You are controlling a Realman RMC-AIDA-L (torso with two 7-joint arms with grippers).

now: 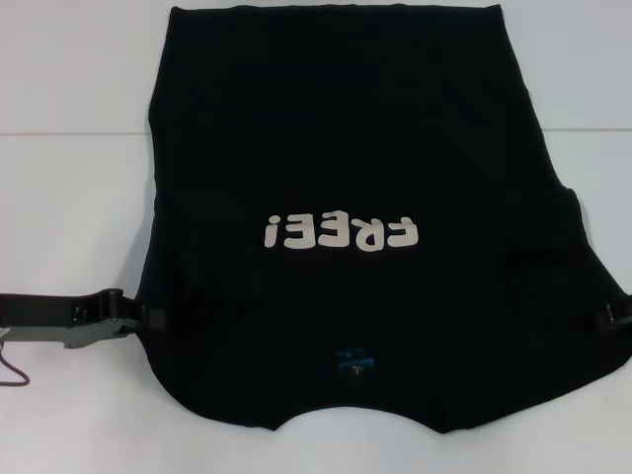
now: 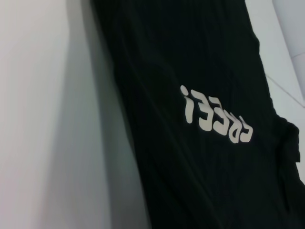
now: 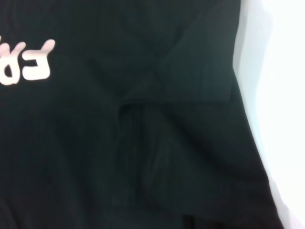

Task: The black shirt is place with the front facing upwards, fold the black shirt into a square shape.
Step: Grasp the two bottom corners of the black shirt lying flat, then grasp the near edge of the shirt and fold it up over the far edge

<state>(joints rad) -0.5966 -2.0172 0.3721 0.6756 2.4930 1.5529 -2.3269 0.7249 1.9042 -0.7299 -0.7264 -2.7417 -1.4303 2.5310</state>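
Nearest you, the black shirt (image 1: 336,148) lies face up on the white surface (image 1: 69,79), neck label (image 1: 353,362) at the near edge and the cream "FREE!" lettering (image 1: 341,233) just beyond, with both sleeves seemingly already folded in. The left gripper (image 1: 138,318) sits at the shirt's near left edge and the right gripper (image 1: 614,318) at its near right edge; you cannot tell whether either set of jaws is clenched on cloth. Pinch both near corners level, then carry them evenly toward the far hem so the fold lands square.
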